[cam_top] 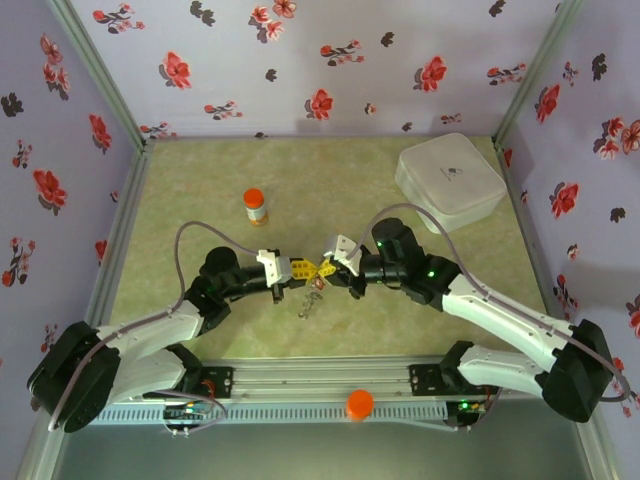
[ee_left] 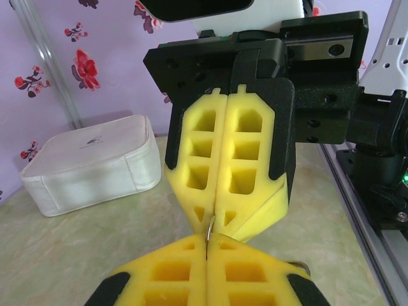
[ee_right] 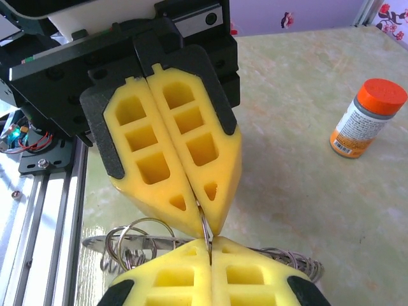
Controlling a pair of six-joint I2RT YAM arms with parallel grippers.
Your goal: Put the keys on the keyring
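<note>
Dead centre of the top view, found the left gripper (cam_top: pixel 302 270) and the right gripper (cam_top: pixel 329 268) meeting tip to tip. Saw each pair of yellow, hollow-celled plastic fingers (ee_left: pixel 191 268) pressed together, both pinching one thin silvery wire loop of the keyring (ee_left: pixel 209 227). From the right wrist, caught the same wire (ee_right: pixel 204 226) standing upright between the right gripper (ee_right: pixel 209 245) at the bottom edge and the left gripper (ee_right: pixel 204 223) pointing down from above. Noted the rest of the keyring, a bunch of silvery wire loops (ee_right: pixel 135 243), spread just behind the fingertips to lower left and lower right. Could not tell the keys from that metal. In the top view, made out only a small silvery bunch hanging over the mottled green tabletop (cam_top: pixel 200 190) just below the tips, with a red speck (cam_top: pixel 318 284) nearer them. Further out, spotted an orange-capped bottle (cam_top: pixel 256 206) up and left, well apart, and a white rounded box (cam_top: pixel 450 180) at upper right.
</note>
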